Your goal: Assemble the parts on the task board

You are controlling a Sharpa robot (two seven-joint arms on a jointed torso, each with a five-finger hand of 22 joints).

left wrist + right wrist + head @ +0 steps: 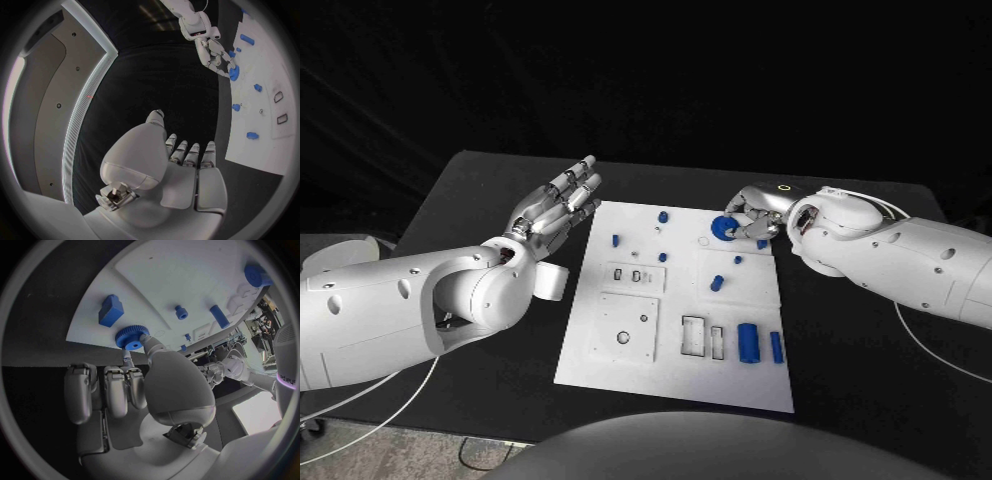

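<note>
**Right hand holds gear at far edge of task board**

The right hand [754, 218] pinches a blue toothed gear [724, 228] between thumb and a fingertip, at the far right part of the white task board [632, 375]. In the right wrist view the gear [131, 336] sits just above the board surface, beside a blue block [110, 310]; contact with the board cannot be determined. The left hand [560, 210] hovers beside the board's left edge over the black tabletop [473, 190], fingers extended, holding nothing. Two blue cylinders [749, 343] lie near the board's near right corner.
</note>
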